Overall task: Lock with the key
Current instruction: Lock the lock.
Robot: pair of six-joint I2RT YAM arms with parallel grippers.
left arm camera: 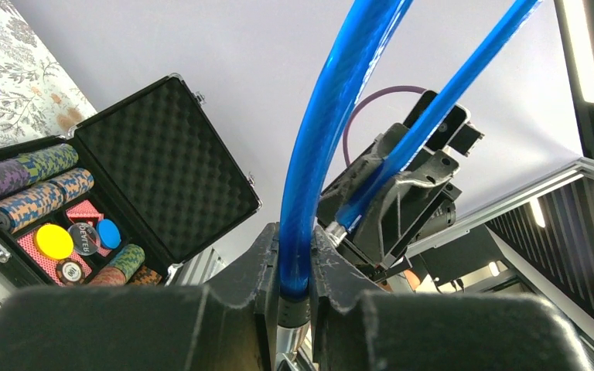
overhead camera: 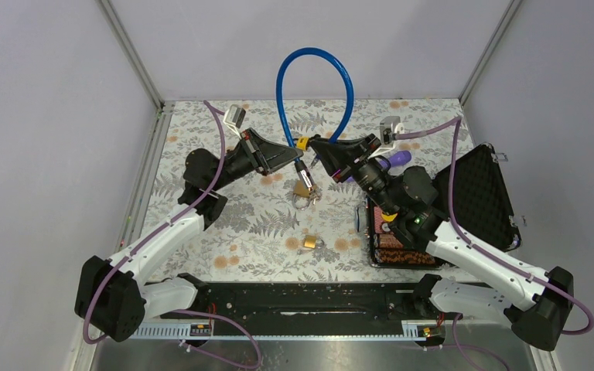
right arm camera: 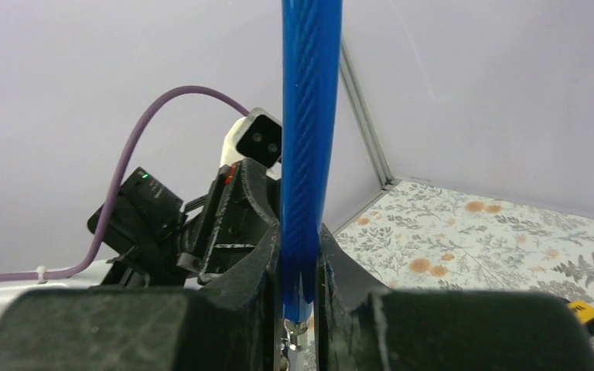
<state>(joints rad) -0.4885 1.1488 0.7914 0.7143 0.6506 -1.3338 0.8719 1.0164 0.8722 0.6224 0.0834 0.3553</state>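
Cable [overhead camera: 314, 52] ends clamped: one in left fingers [left arm camera: 332, 270], other in right fingers [right arm camera: 336, 286].

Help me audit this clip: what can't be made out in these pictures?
Cable loop: wrist views, cut off by the top edge.
Key: top view, too small to tell whether it is inserted.
Case: top view, partly behind the right arm.
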